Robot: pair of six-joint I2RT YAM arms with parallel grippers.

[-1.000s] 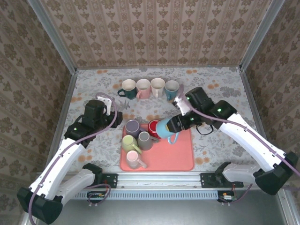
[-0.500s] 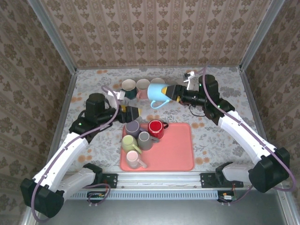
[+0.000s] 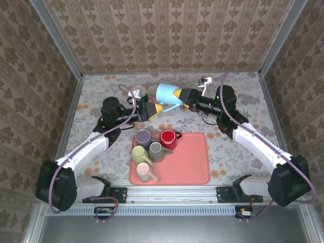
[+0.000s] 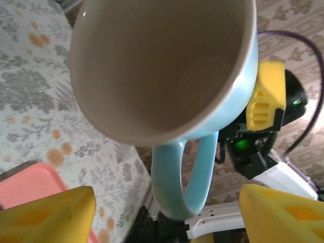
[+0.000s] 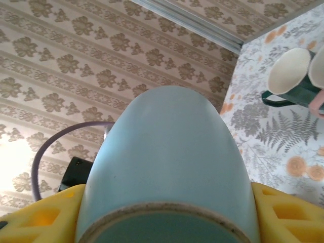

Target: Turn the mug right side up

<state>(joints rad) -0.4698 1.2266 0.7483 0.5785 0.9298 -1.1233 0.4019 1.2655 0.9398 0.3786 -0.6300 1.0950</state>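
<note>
While right jaws clamp it | glossy blue mug (image 3: 165, 94) | cream inside

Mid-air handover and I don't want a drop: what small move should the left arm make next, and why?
Probably ease the left gripper forward and close it on the handle. The right gripper grips the blue mug sideways by its base, with the mouth facing the left wrist camera. The handle hangs just ahead, between the left's open jaws, apparently untouched.
</note>
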